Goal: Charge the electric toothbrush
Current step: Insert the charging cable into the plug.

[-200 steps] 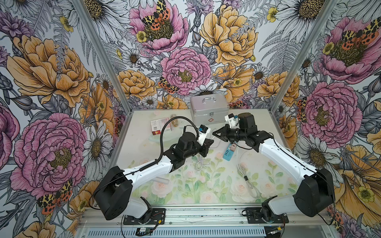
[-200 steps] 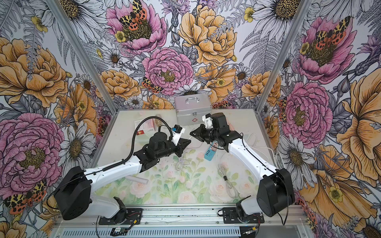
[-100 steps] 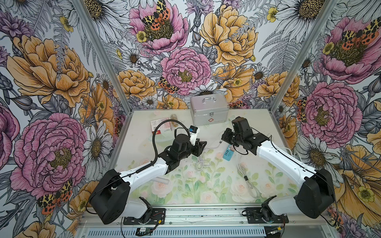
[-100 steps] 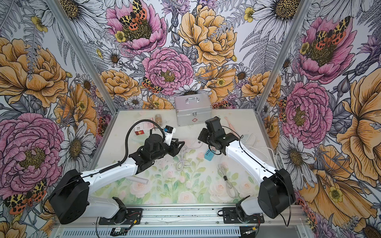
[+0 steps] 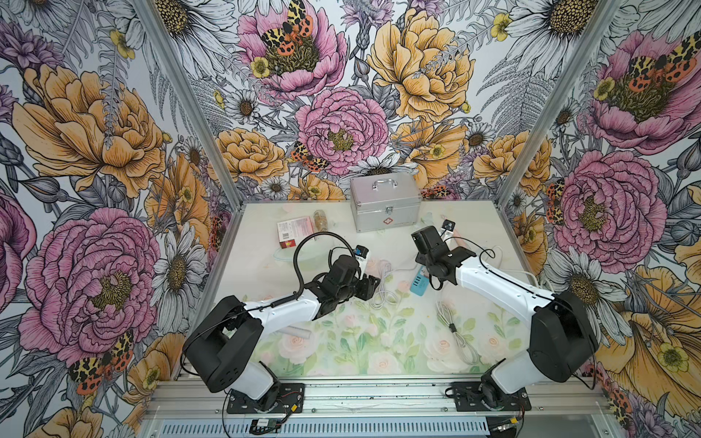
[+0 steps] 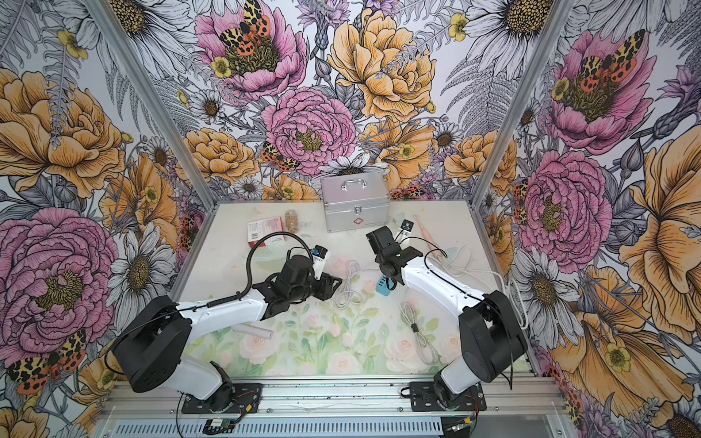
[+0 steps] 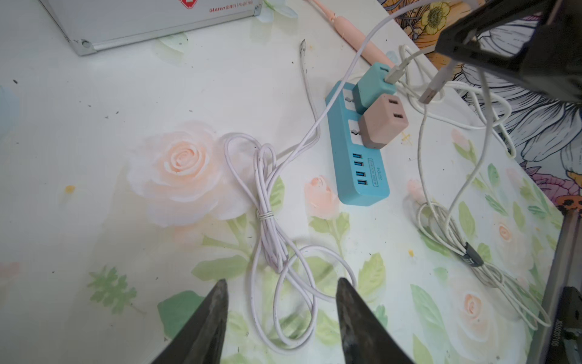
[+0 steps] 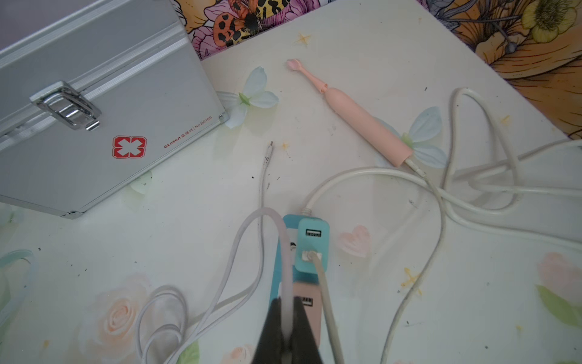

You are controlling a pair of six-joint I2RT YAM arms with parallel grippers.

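Note:
The pink electric toothbrush lies at the back right of the table, with a grey-white cable plugged into its base. A teal power strip carries a teal adapter with a cable plugged in, and a pink adapter. My right gripper hangs over the strip, shut on a pinkish-white cable near its USB plug. The rest of that cable lies coiled on the table. My left gripper stands open just above the coil, holding nothing.
A silver first-aid case stands at the back centre. A pink box and a small jar lie back left. A bundled grey cable lies front right, a white tube under my left arm, and a thick white cord loops at right.
My left gripper has opened, let go of the cable and dropped back towards the coil. My right arm has swung back and down over the power strip, still gripping the cable.

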